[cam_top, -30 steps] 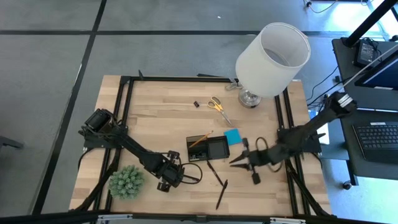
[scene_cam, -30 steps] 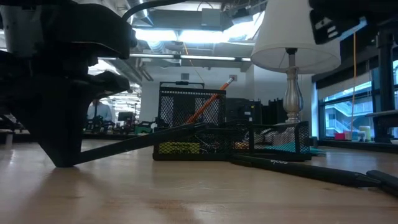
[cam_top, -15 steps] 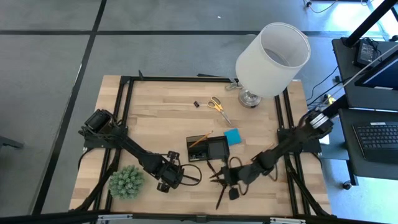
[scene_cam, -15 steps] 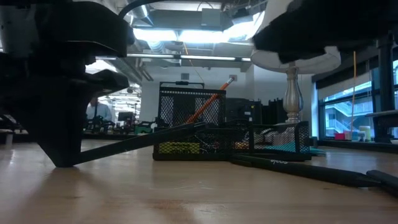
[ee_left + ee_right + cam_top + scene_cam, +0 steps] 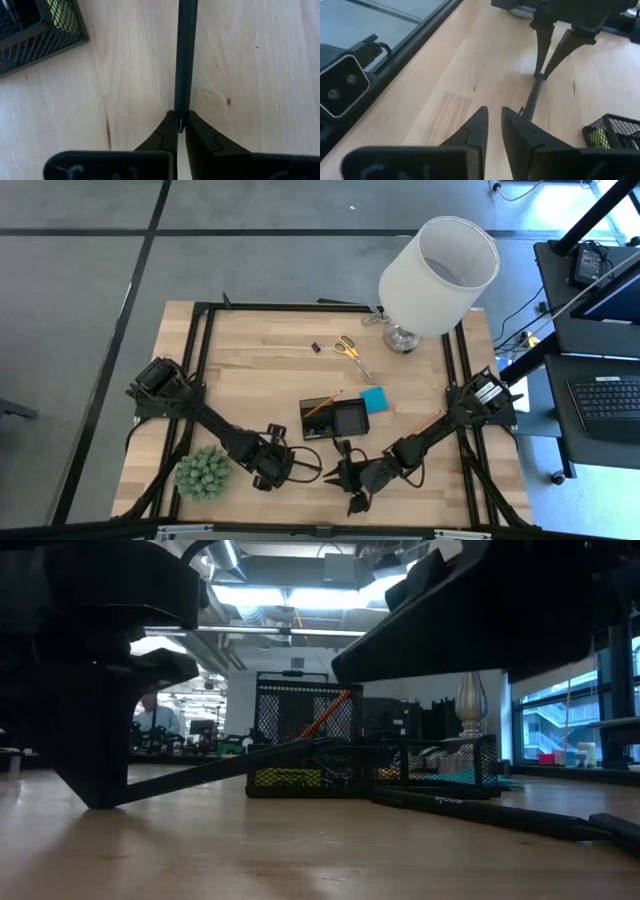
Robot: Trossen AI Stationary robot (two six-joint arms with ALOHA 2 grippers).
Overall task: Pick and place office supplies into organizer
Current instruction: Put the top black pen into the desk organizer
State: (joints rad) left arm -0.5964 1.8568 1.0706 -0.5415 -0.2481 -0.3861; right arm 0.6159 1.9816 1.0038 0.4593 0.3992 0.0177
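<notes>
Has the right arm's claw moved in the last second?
Yes. The right claw swung leftward, from beside the blue pad to below the organizer.

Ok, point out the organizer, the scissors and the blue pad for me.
organizer (image 5: 336,419): high view, on the black rim between its compartments.
scissors (image 5: 347,347): high view, on the yellow handles.
blue pad (image 5: 374,400): high view, on the middle of its top face.

Left gripper (image 5: 300,468) is closed low at the front edge; right gripper (image 5: 338,477), narrowly parted, faces it.
</notes>
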